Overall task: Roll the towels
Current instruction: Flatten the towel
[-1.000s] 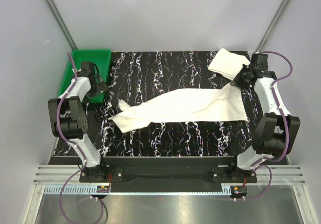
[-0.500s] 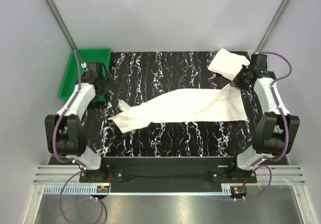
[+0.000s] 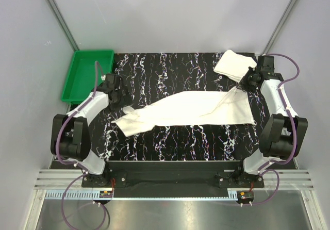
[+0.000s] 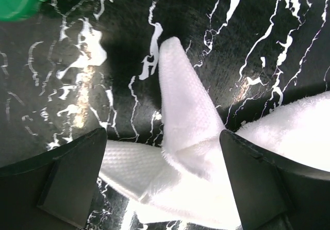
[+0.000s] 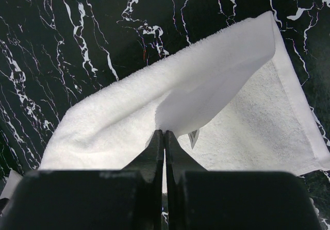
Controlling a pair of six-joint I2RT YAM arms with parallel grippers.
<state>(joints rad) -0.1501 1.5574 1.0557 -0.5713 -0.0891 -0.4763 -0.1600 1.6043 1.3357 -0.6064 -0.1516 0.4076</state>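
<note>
One white towel (image 3: 191, 109) lies stretched across the middle of the black marbled table, its left end crumpled. A second white towel (image 3: 234, 64) lies folded at the back right. My left gripper (image 3: 121, 100) is open over the left end of the long towel; in the left wrist view its fingers (image 4: 62, 178) straddle a pointed fold of the towel (image 4: 183, 116). My right gripper (image 3: 242, 85) is shut on the right corner of the long towel and holds it lifted; the right wrist view shows the cloth (image 5: 206, 96) pinched at the fingertips (image 5: 164, 137).
A green plastic tray (image 3: 85, 75) stands at the back left, on the table (image 3: 170, 147). A corner of the tray shows in the left wrist view (image 4: 20, 0). Grey walls enclose the back and sides.
My left arm has swung from the green tray rightward to the left end of the long towel. The right gripper has kept its hold and place.
</note>
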